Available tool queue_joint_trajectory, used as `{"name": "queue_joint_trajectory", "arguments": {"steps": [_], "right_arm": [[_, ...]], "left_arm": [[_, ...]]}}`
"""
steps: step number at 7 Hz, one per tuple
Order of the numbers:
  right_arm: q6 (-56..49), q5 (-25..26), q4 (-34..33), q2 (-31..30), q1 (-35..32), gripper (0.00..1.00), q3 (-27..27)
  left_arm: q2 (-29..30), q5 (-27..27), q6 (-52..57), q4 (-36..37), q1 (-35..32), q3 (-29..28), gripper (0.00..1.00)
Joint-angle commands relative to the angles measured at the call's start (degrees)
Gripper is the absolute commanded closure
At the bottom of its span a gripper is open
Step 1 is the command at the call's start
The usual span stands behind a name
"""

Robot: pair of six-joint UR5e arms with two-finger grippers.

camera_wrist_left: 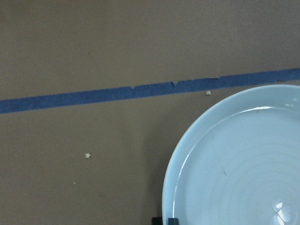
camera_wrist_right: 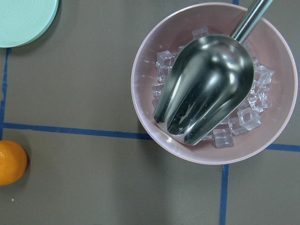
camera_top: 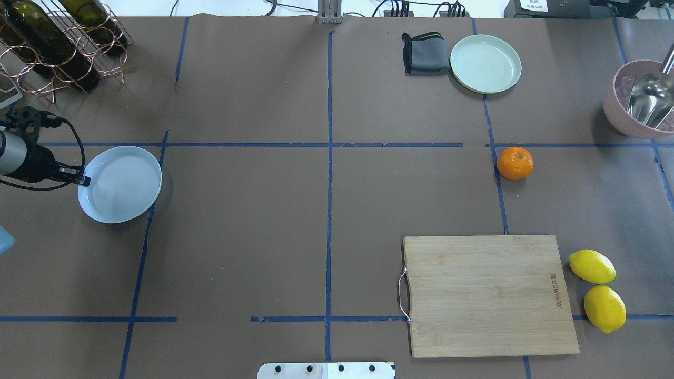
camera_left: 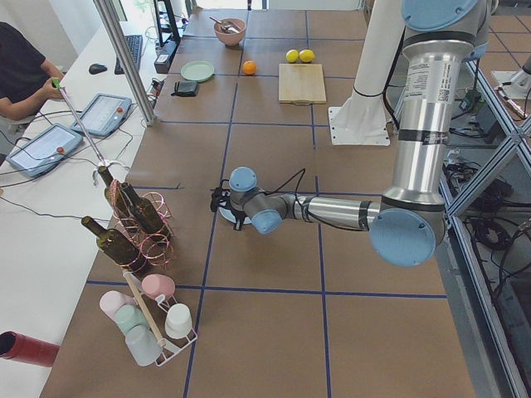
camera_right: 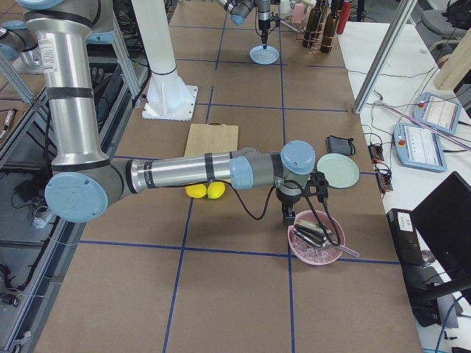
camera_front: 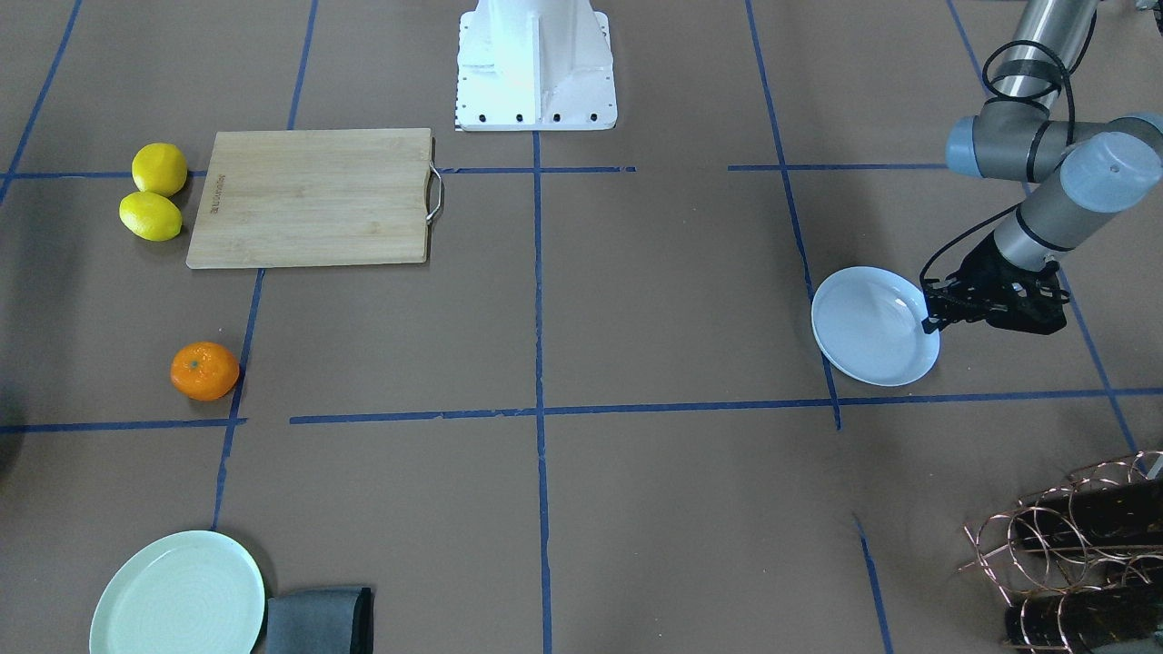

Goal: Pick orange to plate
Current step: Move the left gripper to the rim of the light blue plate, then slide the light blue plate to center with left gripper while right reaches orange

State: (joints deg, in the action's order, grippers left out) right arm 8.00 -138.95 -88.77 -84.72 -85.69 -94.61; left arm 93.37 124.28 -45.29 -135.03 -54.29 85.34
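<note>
As arm (camera_front: 1045, 227) reaches low, left claw (camera_front: 930, 320) pinches plate (camera_front: 868, 336).

Round orange (camera_front: 204, 371) lies well apart from pale plate (camera_front: 863, 341).

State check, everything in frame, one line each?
orange: resting loose, ungripped.
plate: empty, lying flat.
left end effector: at plate rim; gripping it.
right end effector: over pink bowl; open.
pink bowl: holds ice and metal scoop.
mint plate: empty.
</note>
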Motion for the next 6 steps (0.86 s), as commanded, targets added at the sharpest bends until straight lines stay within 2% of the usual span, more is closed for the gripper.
{"name": "queue_joint_trajectory", "arguments": {"steps": [1, 2, 3, 4, 5, 6], "right_arm": [[2.5, -0.1, 0.0, 0.0, 0.1, 0.00, -1.7], [3.6, -0.1, 0.0, 0.8, 1.0, 0.00, -1.7], [6.9, 0.0, 0.9, 2.0, 3.2, 0.00, -1.8], [13.4, 0.5, 5.5, 2.2, 7.0, 0.00, -1.7], [23.5, 3.1, 12.8, 2.2, 11.5, 0.00, -1.7], [31.2, 5.2, 17.8, 2.3, 15.4, 0.00, -1.6]], "left_arm": [[0.1, 6.4, 0.0, 0.8, -3.2, 1.8, 1.00], [0.5, 11.8, -0.1, 1.0, -7.4, 2.4, 1.00], [1.5, 14.2, -0.3, 4.0, -8.5, 3.8, 1.00], [5.9, 14.2, -1.1, 10.3, -8.5, 4.7, 1.00], [11.3, 14.2, -9.7, 13.7, -7.9, 5.2, 1.00], [15.6, 14.0, -19.6, 13.7, -6.5, 5.4, 1.00]]}}
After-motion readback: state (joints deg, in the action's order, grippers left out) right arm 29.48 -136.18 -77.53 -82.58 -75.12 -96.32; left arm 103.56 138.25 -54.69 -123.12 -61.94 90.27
